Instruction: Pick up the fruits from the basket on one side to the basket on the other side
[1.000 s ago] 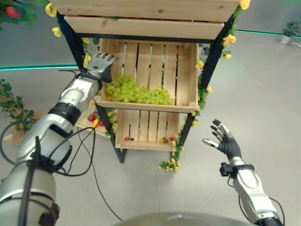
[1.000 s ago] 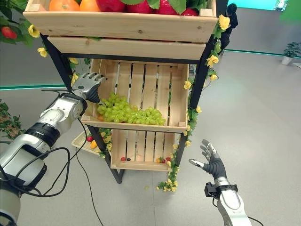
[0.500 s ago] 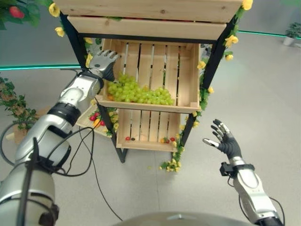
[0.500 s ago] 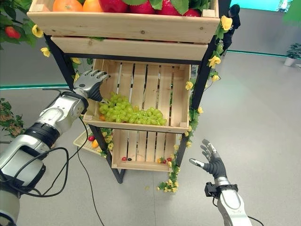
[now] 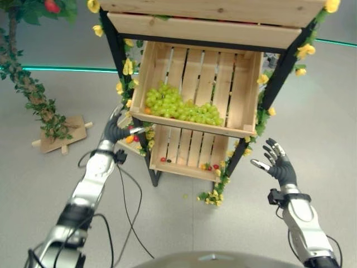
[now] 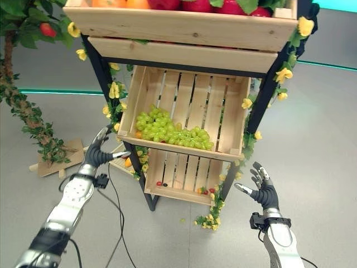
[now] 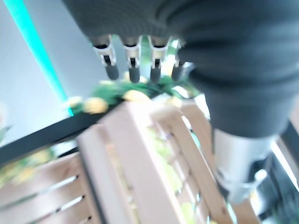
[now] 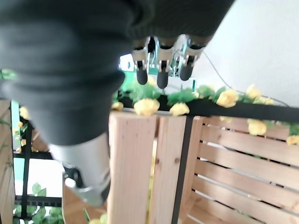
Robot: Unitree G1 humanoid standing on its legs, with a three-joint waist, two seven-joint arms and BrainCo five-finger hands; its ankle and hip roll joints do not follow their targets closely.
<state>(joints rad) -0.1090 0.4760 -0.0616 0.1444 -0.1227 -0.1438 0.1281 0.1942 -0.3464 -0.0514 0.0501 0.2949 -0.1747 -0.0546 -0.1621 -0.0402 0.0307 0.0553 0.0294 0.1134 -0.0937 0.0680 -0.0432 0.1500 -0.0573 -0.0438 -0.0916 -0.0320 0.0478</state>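
The top crate (image 6: 184, 28) is cut off by the frame, and its fruit (image 6: 167, 3) too.

Three wooden crates (image 6: 184, 111) on one rack (image 6: 104, 78), one heap of green grapes (image 6: 170, 131), two hands (image 6: 99, 153).

You will find no legible text, label, number or sign here: the wooden crates (image 6: 184, 30), the black shelf frame (image 6: 100, 70) and the floor (image 6: 323, 139) carry no readable markings in any view
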